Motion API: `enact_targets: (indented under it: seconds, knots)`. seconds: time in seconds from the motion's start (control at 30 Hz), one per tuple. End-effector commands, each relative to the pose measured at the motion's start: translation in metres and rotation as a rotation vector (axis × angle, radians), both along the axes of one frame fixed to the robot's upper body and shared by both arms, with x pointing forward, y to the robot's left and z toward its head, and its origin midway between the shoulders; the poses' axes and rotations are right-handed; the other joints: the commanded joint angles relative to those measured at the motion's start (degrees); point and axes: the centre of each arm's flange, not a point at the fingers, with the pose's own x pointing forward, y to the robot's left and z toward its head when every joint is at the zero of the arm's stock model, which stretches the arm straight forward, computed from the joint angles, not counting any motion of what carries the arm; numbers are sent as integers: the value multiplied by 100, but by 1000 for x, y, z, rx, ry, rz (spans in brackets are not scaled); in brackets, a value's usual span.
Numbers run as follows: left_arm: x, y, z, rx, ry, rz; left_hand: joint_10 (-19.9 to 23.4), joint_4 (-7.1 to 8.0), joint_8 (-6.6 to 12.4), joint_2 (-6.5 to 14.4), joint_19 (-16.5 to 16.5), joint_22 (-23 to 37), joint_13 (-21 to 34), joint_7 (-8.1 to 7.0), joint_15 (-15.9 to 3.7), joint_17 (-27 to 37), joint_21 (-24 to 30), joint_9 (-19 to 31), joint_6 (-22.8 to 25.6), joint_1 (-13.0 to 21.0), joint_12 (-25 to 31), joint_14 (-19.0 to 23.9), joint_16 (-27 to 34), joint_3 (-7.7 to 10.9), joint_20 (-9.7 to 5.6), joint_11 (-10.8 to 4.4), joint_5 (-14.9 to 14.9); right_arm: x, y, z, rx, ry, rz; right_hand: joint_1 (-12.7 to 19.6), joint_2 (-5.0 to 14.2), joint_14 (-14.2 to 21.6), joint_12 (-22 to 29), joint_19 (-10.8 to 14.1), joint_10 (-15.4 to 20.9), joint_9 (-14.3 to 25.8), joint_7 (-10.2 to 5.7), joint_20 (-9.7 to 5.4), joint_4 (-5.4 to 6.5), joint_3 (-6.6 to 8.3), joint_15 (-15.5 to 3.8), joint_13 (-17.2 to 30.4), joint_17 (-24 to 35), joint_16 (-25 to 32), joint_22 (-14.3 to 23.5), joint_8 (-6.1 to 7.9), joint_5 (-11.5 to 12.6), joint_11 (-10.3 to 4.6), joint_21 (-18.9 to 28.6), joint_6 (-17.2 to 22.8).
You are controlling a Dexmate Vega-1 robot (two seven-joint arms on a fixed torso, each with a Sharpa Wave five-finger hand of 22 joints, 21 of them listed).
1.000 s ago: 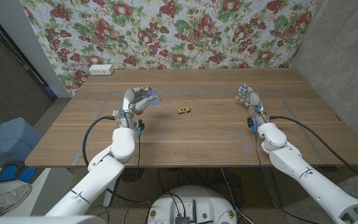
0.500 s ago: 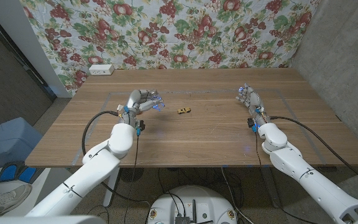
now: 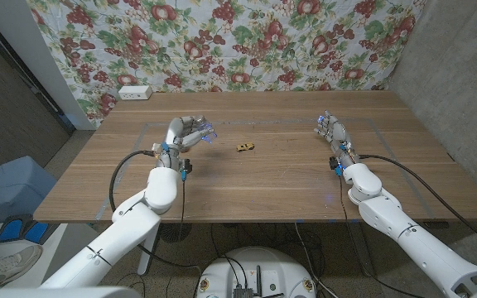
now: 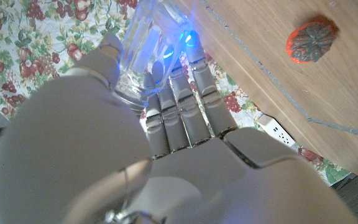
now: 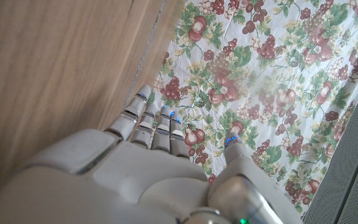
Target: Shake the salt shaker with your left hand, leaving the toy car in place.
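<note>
My left hand [image 3: 184,133] is raised just above the table's left half and grips a clear salt shaker [image 3: 203,132], which pokes out toward the middle. In the left wrist view the glass shaker [image 4: 143,46] sits between the thumb and the curled fingers [image 4: 182,102], lit blue. A small yellow toy car [image 3: 244,147] lies on the wood to the right of that hand, apart from it, and shows as well in the left wrist view [image 4: 311,40]. My right hand [image 3: 332,132] stands over the table's right half, fingers apart [image 5: 148,121], holding nothing.
A white power strip [image 3: 134,93] lies at the table's back left corner. A floral cloth [image 3: 247,41] hangs behind the table. Black cables [image 3: 122,178] run along both forearms. Faint tape lines mark a rectangle on the wooden table [image 3: 263,186].
My left hand swung the shaker slightly toward the car half a second ago and has drawn back up and left. The toy car and my right hand have not moved.
</note>
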Motion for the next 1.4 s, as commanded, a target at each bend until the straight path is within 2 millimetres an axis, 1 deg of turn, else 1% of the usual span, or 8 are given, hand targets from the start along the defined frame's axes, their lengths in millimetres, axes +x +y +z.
enact_targets:
  seconds: [0.03,0.13,0.53,0.73,0.9,1.1,1.27,1.4]
  knots:
    - [-8,3,-11,-161,-172,21,169,-1,34,1189,640,138,10,-277,-1030,19,681,9,445,1103,14,644,19,71,-1087,-335,23,0,0,0,2,-4,-4,-10,112,22,-9,47,6,20,-12,3,2,21,28,11,8,-13,33,-7,10,-8,-9,14]
    - [-9,4,-14,-203,-207,27,147,-3,31,1189,639,136,10,-270,-1031,19,698,9,437,1103,6,649,22,71,-1088,-362,23,-1,0,0,1,-6,-5,-10,112,29,-8,45,7,20,-10,6,3,22,25,11,7,-10,33,-6,10,-5,-18,16]
    - [-13,9,-21,-288,-282,32,101,-2,25,1193,606,130,10,-285,-1030,19,728,9,416,1102,-7,646,21,75,-1094,-355,23,-3,4,4,-8,-10,-10,-10,111,34,-7,54,8,20,-11,7,3,24,14,11,4,-8,34,-3,10,-2,-45,23]
    - [-13,10,-20,-282,-279,32,110,0,25,1198,597,128,11,-289,-1029,20,745,9,414,1099,-1,648,22,78,-1095,-341,23,-3,4,3,1,-8,-12,-9,111,39,-6,59,11,20,-13,3,3,25,27,11,2,-7,35,-4,10,-12,-59,21]
    - [-13,11,-20,-280,-272,31,105,-1,28,1197,590,126,10,-279,-1030,19,757,10,419,1098,-1,645,21,79,-1095,-362,23,-4,4,1,1,-8,-15,-9,112,34,-7,65,7,20,-16,4,2,27,18,11,1,-9,35,-3,10,-9,-68,22]
    - [-13,11,-19,-258,-240,31,103,-2,27,1197,585,122,10,-281,-1030,19,780,10,413,1095,0,645,22,80,-1093,-363,24,-6,4,-1,1,-7,-15,-7,112,33,-7,70,7,20,-16,5,1,28,19,11,0,-10,35,-4,10,-10,-79,20]
    - [-10,11,-15,-206,-128,28,111,-4,25,1194,580,120,10,-279,-1031,20,795,9,407,1094,5,648,23,81,-1093,-342,25,-7,5,-2,3,-7,-14,-7,111,34,-6,73,8,20,-11,6,1,29,21,11,-2,-10,36,-3,10,-12,-89,22]
    - [-9,11,-12,-150,-52,32,104,-7,27,1188,579,118,10,-281,-1032,19,809,10,411,1094,3,645,22,81,-1091,-367,26,-8,5,-3,-2,-9,-13,-6,111,34,-7,77,7,20,-13,7,0,30,18,11,-3,-10,36,-3,10,-15,-96,21]
